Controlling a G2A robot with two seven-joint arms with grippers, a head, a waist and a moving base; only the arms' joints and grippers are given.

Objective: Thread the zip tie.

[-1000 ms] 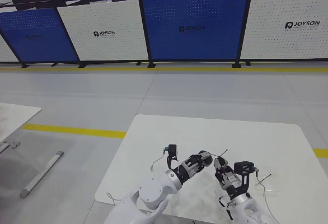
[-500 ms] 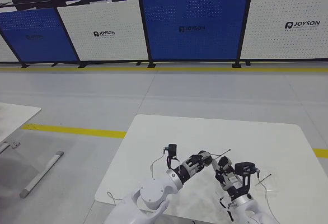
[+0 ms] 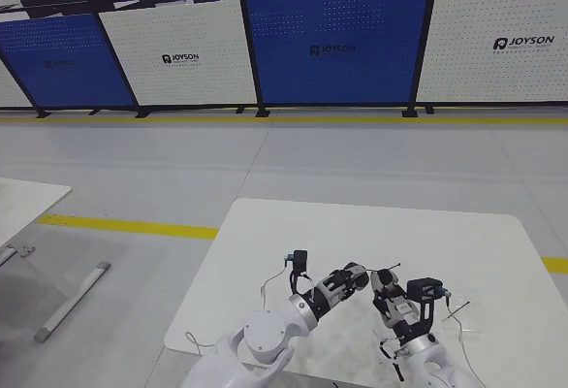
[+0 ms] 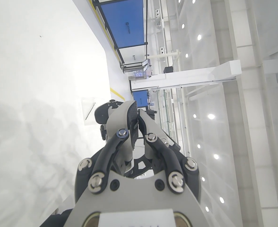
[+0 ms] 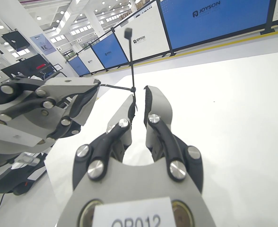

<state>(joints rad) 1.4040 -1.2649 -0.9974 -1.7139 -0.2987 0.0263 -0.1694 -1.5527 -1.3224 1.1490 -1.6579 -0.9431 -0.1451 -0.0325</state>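
Observation:
A thin black zip tie [image 5: 131, 60] stands upright between my two grippers, its small square head at the top. A second strand runs sideways from a junction just above my right gripper's tips to my left gripper [image 5: 97, 86], which is shut on that strand's end. My right gripper [image 5: 139, 98] has its fingers slightly apart; the tie's lower end lies against one pad [image 5: 132, 109]. In the top view the left gripper [image 3: 359, 274] and right gripper [image 3: 382, 279] meet well above the white table [image 3: 381, 223], with the zip tie [image 3: 393, 264] poking out. The left gripper [image 4: 137, 114] shows pressed fingers.
Another zip tie [image 3: 457, 309] lies on a clear plastic sheet [image 4: 89, 112] on the table beside the right arm. The table's near edge is close under both arms. Blue and white fence panels [image 3: 332, 48] stand far behind.
Both grippers stay together and shift only slightly. The tie's free end has swung a little to the right in the top view.

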